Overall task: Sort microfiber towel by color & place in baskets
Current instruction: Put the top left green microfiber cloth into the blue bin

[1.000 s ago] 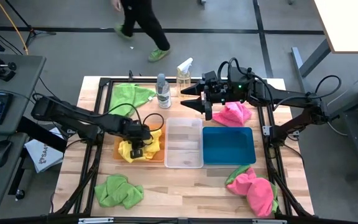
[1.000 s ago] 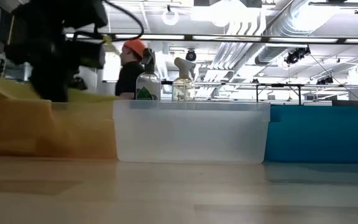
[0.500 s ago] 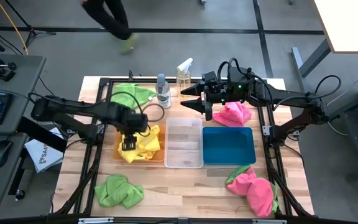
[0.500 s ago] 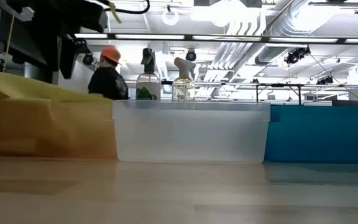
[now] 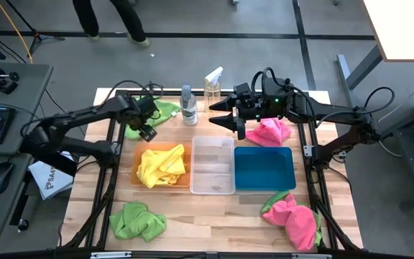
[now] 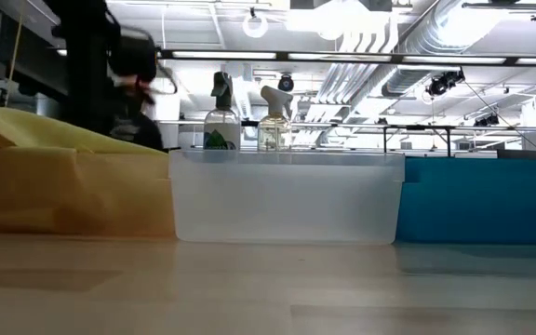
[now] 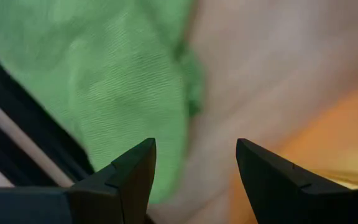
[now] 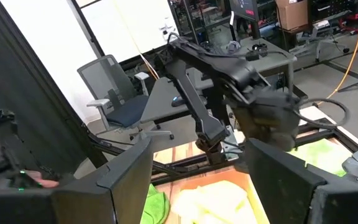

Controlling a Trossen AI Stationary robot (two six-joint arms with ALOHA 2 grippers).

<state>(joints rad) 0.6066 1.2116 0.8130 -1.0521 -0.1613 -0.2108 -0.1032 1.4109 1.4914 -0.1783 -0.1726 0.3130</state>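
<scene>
A yellow towel (image 5: 162, 165) lies crumpled in the orange bin (image 5: 136, 177); the clear bin (image 5: 213, 165) and the teal bin (image 5: 264, 167) stand beside it. My left gripper (image 5: 148, 132) is open and empty, above the table between the orange bin and the far green towel (image 5: 157, 109), which also shows in the left wrist view (image 7: 104, 68). My right gripper (image 5: 221, 115) hangs open and empty over the far edge, next to a pink towel (image 5: 270, 132). Another green towel (image 5: 136, 221) and another pink towel (image 5: 293, 218) lie near the front edge.
Two clear spray bottles (image 5: 188, 106) (image 5: 213, 85) stand at the far edge between the green and pink towels. A black frame rail (image 5: 110, 180) runs along the table's left side. A person walks on the floor beyond the table.
My left gripper has let go of the yellow towel, risen out of the orange bin and gone toward the far edge, to the far green towel. The yellow towel stays crumpled in the orange bin. The person behind the table has walked toward the left.
</scene>
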